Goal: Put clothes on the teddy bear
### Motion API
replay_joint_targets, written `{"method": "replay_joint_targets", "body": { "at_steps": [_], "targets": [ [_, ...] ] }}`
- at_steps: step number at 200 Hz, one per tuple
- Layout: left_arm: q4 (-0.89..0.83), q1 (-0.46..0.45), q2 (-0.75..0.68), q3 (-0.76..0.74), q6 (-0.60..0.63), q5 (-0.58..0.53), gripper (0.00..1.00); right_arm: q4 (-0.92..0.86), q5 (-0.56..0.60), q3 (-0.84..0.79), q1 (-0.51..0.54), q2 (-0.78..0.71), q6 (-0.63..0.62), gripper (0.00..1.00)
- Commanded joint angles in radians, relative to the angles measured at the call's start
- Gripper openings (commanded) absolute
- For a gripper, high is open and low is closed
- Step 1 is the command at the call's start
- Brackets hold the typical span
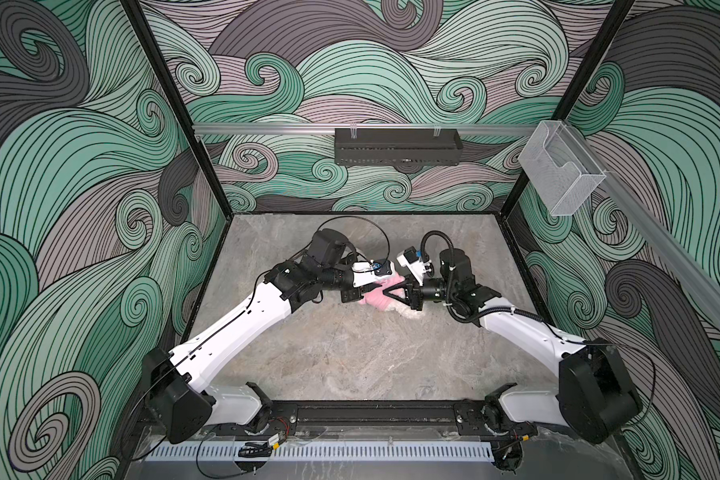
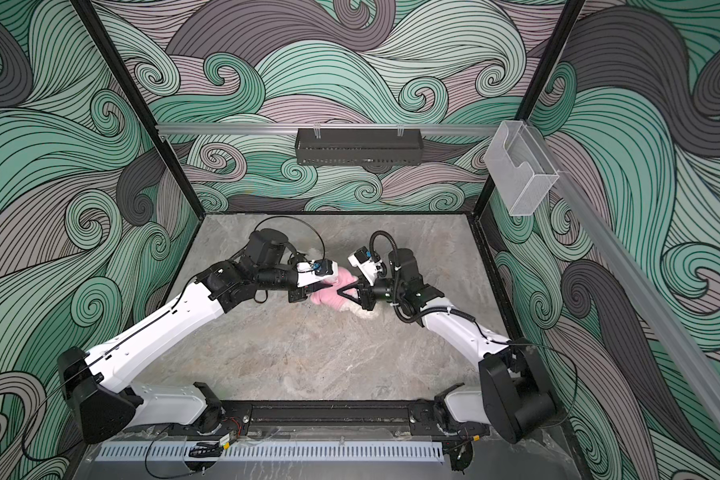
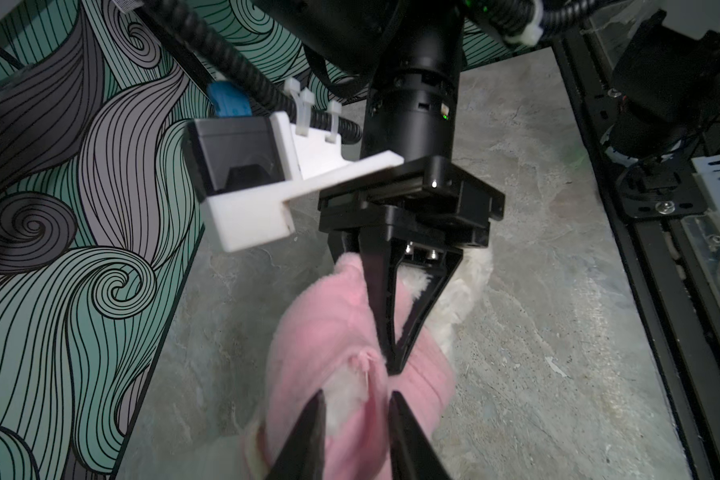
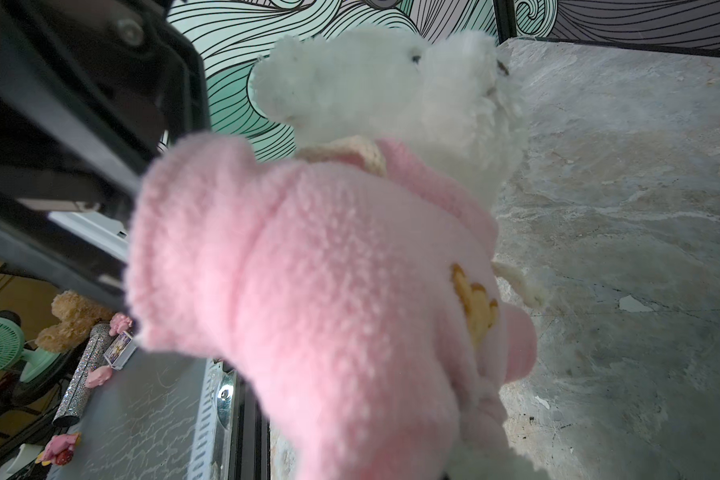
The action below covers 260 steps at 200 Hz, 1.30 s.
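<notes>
- The teddy bear [image 1: 408, 312] is seen held up above the grey marbled table [image 1: 350, 353], a little below the middle of the frame in both top views; only a patch of its white fur is shown there, at the lower right of the clothing
- The pink shirt [image 1: 371, 297] is worn over the bear's body, and it lies between the two arms, which reach in from the lower left and lower right corners
- In the right wrist view the shirt fills the centre of the frame, and the bear's white head is seen sticking out of the neck opening at the upper middle
- An orange print [image 4: 474, 309] is shown on the shirt, right of centre in that view
- The right gripper [image 3: 395, 368] is seen in the left wrist view, reaching in from the top of the frame; its jaws are drawn together to a point and a fold of the shirt is pinched at the tip
- The left gripper [image 3: 356, 401] is seen at the bottom edge of the same view; its fingers [image 3: 308, 436] are held a little apart, with shirt fabric and a bit of white fur between them, and it cannot be told whether the fabric is clamped
- A black tray [image 1: 398, 146] is hung on the back wall rail, above centre
</notes>
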Motion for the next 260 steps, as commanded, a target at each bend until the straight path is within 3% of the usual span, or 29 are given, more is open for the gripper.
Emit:
{"method": "replay_joint_targets", "body": {
  "at_steps": [1, 20, 53, 137, 226, 260],
  "targets": [
    [-0.021, 0.018, 0.017, 0.048, -0.027, 0.047, 0.3, 0.003, -0.032, 0.032, 0.006, -0.002, -0.042, 0.0],
    [-0.031, 0.027, 0.03, 0.062, -0.029, 0.057, 0.29, 0.001, -0.031, 0.032, 0.006, -0.007, -0.044, 0.0],
    [-0.116, 0.025, 0.066, 0.098, 0.023, 0.057, 0.18, -0.001, -0.026, 0.035, 0.006, -0.013, -0.039, 0.0],
    [-0.067, 0.025, -0.019, 0.004, 0.077, 0.105, 0.19, -0.018, -0.003, 0.056, 0.006, 0.01, -0.026, 0.0],
    [-0.056, 0.025, 0.041, 0.041, 0.094, 0.013, 0.18, 0.003, -0.029, 0.048, 0.009, 0.009, -0.013, 0.0],
    [0.002, 0.025, 0.059, 0.054, 0.058, -0.034, 0.22, -0.011, -0.044, 0.048, 0.017, 0.007, -0.043, 0.0]
  ]
}}
